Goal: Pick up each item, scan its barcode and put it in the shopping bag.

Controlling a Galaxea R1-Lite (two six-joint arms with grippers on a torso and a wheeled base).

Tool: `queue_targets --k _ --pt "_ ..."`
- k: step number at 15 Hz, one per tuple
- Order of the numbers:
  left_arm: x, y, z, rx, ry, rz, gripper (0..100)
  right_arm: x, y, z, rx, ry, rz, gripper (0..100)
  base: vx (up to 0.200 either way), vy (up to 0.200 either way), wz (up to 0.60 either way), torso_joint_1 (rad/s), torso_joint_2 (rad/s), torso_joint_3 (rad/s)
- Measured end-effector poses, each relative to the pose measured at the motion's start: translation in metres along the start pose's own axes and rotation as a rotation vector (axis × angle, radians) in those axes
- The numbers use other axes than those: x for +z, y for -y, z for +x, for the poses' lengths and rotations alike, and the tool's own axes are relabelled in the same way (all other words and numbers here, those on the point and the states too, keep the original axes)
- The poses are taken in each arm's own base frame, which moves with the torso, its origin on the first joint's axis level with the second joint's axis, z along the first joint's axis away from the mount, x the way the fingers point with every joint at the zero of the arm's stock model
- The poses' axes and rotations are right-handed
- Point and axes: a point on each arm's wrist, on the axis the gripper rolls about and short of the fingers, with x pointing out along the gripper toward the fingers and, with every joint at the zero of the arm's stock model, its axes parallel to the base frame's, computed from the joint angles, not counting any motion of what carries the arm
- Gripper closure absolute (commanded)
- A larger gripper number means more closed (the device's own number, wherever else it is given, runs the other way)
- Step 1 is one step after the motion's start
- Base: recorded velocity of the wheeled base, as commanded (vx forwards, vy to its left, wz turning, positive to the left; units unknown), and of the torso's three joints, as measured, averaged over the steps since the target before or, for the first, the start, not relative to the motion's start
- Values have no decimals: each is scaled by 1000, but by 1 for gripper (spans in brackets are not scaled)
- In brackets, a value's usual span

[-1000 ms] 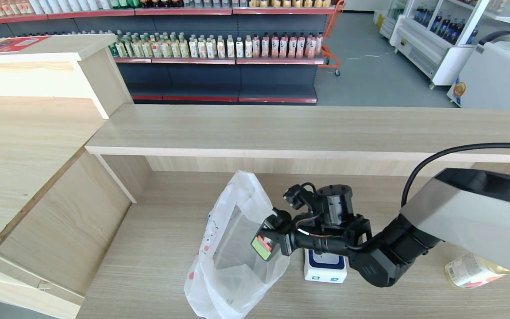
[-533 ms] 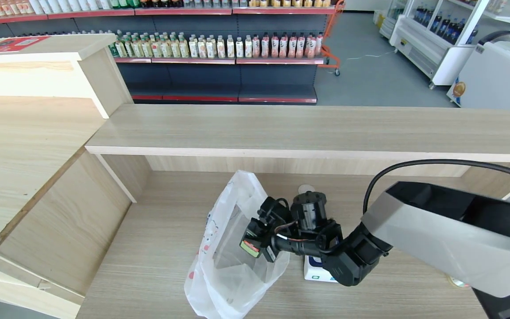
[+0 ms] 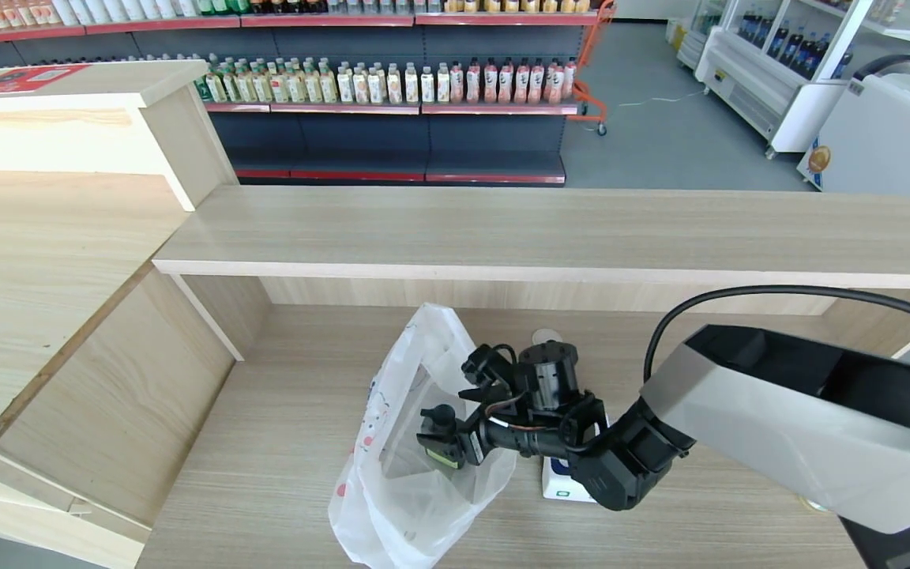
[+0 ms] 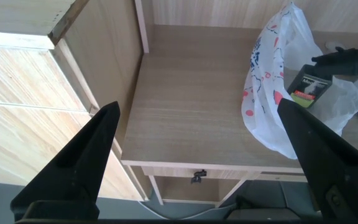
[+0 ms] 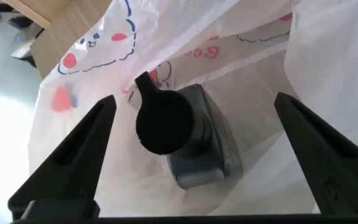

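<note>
The small dark item (image 5: pixel 204 149) with a black cap is lying within the shopping bag's (image 3: pixel 392 482) opening, with the right gripper (image 5: pixel 194 104) spreading its fingers wide on either side of it. The white scanner (image 3: pixel 558 484) is standing just right of the bag. The left gripper (image 4: pixel 197 106), also spread wide, is hanging well apart from the bag.

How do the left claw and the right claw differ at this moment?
The right claw is inside the mouth of the shopping bag; the left claw hangs above the counter, away from the bag. A dark box lies under the right claw; only wood lies under the left claw. Both are open and hold nothing.
</note>
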Motion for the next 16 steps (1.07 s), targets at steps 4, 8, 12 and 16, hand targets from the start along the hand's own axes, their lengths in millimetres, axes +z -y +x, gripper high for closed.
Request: queue_targets --k 4,8,12,16 --pt "0 0 0 0 0 0 0 17 -1 -28 -21 -20 277 0 0 0 0 0 0 0" --pt "0 0 0 0 0 0 0 32 12 -77 -94 -18 546 0 0 0 0 0 0 0" --pt "0 0 0 0 0 0 0 47 13 -149 -177 -14 584 0 0 0 0 0 0 0" --pt "0 0 0 0 0 0 0 47 -9 -250 -396 -157 343 0 0 0 0 0 0 0"
